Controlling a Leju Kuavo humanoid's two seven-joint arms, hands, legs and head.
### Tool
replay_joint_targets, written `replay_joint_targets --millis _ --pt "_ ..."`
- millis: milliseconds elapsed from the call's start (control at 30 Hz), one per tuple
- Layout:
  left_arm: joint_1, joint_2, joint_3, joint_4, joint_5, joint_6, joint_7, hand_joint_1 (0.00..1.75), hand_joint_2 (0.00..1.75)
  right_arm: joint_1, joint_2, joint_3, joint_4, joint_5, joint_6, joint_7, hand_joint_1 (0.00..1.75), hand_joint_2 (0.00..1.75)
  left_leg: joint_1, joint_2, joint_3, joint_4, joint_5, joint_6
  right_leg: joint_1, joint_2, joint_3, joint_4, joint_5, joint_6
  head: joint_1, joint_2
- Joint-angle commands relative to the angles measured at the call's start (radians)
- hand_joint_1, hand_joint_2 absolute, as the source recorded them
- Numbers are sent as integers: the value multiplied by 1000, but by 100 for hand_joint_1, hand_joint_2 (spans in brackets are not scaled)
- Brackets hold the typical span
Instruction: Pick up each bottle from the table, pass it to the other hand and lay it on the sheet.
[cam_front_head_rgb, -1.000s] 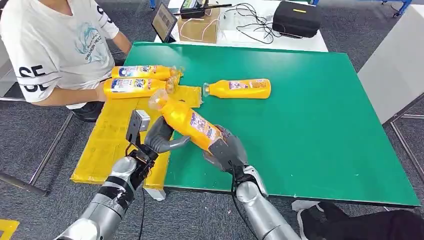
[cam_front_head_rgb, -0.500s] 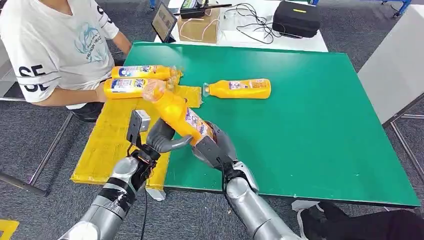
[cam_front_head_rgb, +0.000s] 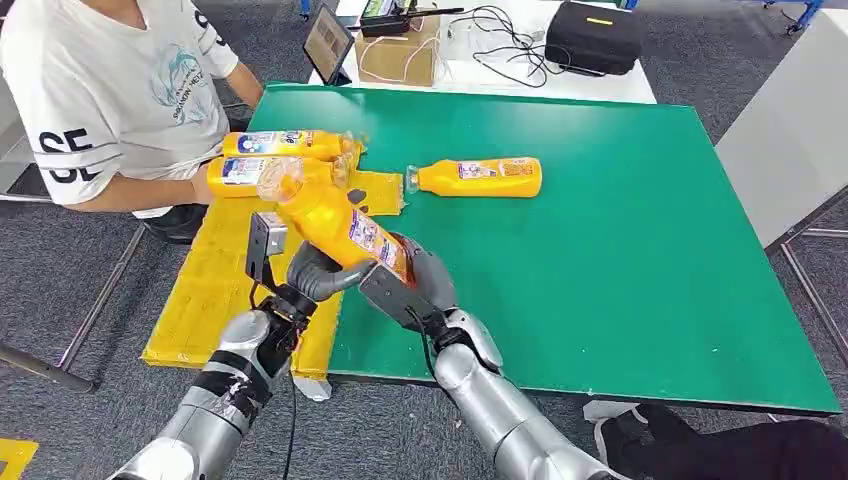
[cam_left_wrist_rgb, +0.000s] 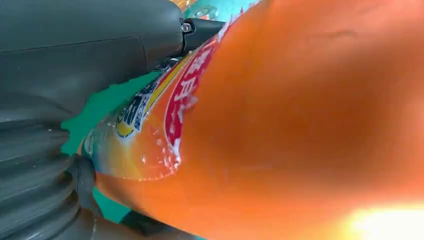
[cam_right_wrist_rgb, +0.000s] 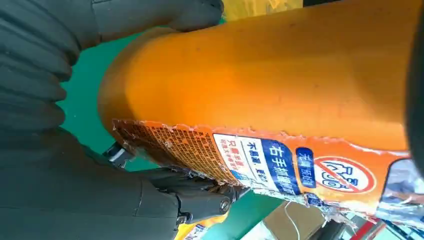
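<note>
Leftward since a second ago, the bottle (cam_front_head_rgb: 345, 228) hangs over the table, right hand (cam_front_head_rgb: 405, 285) wrapped round its base; left hand (cam_front_head_rgb: 318, 272) fingers curl underneath, needing a firm hold before release.

We see a glossy orange plastic bottle (cam_front_head_rgb: 345, 225) with a shiny printed label whose edge looks torn and rough in the right wrist view. The flat green table top (cam_front_head_rgb: 620, 250) looks matt and smooth. The yellow sheet (cam_front_head_rgb: 215, 280) looks like wrinkled, shiny plastic tape. The silver arms look like brushed metal; the dark grey right hand (cam_front_head_rgb: 415, 290) looks like matt plastic.
</note>
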Motion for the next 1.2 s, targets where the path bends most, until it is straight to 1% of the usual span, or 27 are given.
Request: replay_joint_targets --millis 33,200,267,300,333,367,400,433,500,533,567,600,633,667,700,733,767,800,833,867,1000,1033,1100,1133,1200 --pt "-28 -5 21 29 30 -9 -12 175 175 -55 -3 75 128 15 21 19 0 175 1 0 3 0 -2 -1 1 -1 4 0 -2 -2 0 0" --pt "-12 -9 54 -5 44 16 -10 175 175 -33 -15 39 83 -16 -9 -1 0 175 1 0 4 1 -2 -2 2 -1 4 0 -2 -2 0 0" --pt "-14 -3 67 -2 33 47 -16 175 175 -16 -23 16 44 -35 -26 -18 0 175 1 -1 2 0 -1 -1 1 -1 3 0 -1 -1 0 0" --pt "-19 4 72 7 23 63 -19 175 175 -7 -28 7 22 -45 -30 -25 0 175 2 0 4 1 -3 -2 2 -1 5 0 -3 -2 0 0" --pt "-26 8 79 19 14 83 -19 175 175 2 -31 -3 2 -55 -35 -31 0 175 1 0 2 0 -1 -1 2 -1 3 -1 -1 -1 0 0" --pt "-40 20 96 43 -4 129 -24 175 175 22 -41 -21 -41 -72 -55 -47 0 175 1 -1 2 0 -1 -1 1 -1 2 -1 -1 -1 0 0" --pt "-49 27 99 53 -19 146 -35 175 175 29 -45 -24 -61 -76 -53 -47 0 175 2 -1 4 0 -2 -2 2 -2 4 0 -2 -2 0 0" --pt "-70 45 86 82 -110 237 -62 175 175 47 -51 -39 -106 -95 -67 -62 0 175 1 -1 2 0 -1 -1 2 -1 2 -1 -1 -1 0 0" --pt "-105 68 93 142 -176 290 -70 175 175 69 -64 -52 -167 -114 -71 -66 0 175 2 -2 3 1 -2 -2 2 -3 4 0 -2 -2 0 0" --pt "-121 84 77 173 -266 376 -89 175 175 84 -67 -63 -205 -131 -76 -79 0 175 1 -1 2 0 -1 -1 2 -2 3 0 -1 -2 0 0" --pt "-135 98 82 201 -307 410 -91 175 175 93 -73 -69 -231 -143 -76 -87 0 175 1 -2 1 0 0 -1 1 -2 2 0 -1 -1 0 0" --pt "-143 98 89 218 -312 407 -98 175 175 100 -77 -67 -248 -144 -71 -86 0 175 2 -2 3 1 -2 -2 2 -3 4 0 -2 -2 0 0" --pt "-157 113 74 250 -382 474 -93 175 175 115 -78 -76 -283 -160 -75 -97 0 175 2 -2 3 0 -1 -2 2 -3 3 0 -2 -2 0 0" --pt "-170 123 79 279 -425 511 -94 175 175 124 -83 -80 -309 -172 -72 -105 0 175 1 -1 2 0 -1 -1 1 -2 2 0 -1 -1 0 0" --pt "-174 126 83 288 -427 508 -96 175 175 129 -84 -82 -323 -175 -73 -107 0 175 1 -1 1 0 0 -1 1 -2 2 0 -1 -1 0 0" --pt "-192 138 68 329 -513 572 -95 175 175 143 -90 -83 -356 -184 -73 -111 0 175 1 -2 3 0 -1 -2 2 -2 4 0 -2 -2 0 0" --pt "-213 162 59 371 -592 595 -83 175 175 150 -98 -86 -381 -193 -74 -114 0 175 1 -1 2 0 -1 -1 1 -2 2 0 -1 -1 0 0" --pt "-220 177 61 383 -614 603 -77 175 175 151 -101 -88 -387 -195 -74 -114 0 175 1 -1 2 0 0 -1 1 -2 2 0 -1 -1 0 0" --pt "-240 198 36 419 -696 651 -56 175 175 157 -105 -92 -400 -201 -72 -113 0 175 2 -1 3 1 -2 -2 2 -2 4 0 -2 -2 0 0" --pt "-268 225 7 470 -799 692 2 175 175 162 -107 -99 -409 -208 -67 -111 0 175 2 -1 3 1 -1 -1 2 -2 3 0 -2 -2 0 0" --pt "-273 234 12 472 -797 686 2 175 175 162 -109 -100 -409 -208 -66 -111 0 175 1 0 2 0 -1 -1 2 -1 2 0 -1 -1 0 0" --pt "-289 239 -31 504 -872 714 57 175 175 163 -106 -102 -409 -210 -67 -111 0 175 2 0 3 1 -2 -2 2 -2 3 1 -2 -2 0 0" --pt "-309 260 -88 550 -1008 726 135 175 175 165 -105 -108 -411 -214 -60 -115 0 175 1 0 2 0 -1 -1 1 -1 1 0 -1 -1 0 0" --pt "-315 273 -120 576 -1109 735 177 175 175 162 -103 -110 -408 -214 -49 -116 0 175 2 -1 3 1 -2 -2 3 -2 4 1 -3 -2 0 0" --pt "-313 285 -142 600 -1162 713 179 175 175 153 -101 -111 -395 -213 -42 -117 0 175 1 -1 2 0 0 -1 1 -2 2 0 -1 -1 0 0"
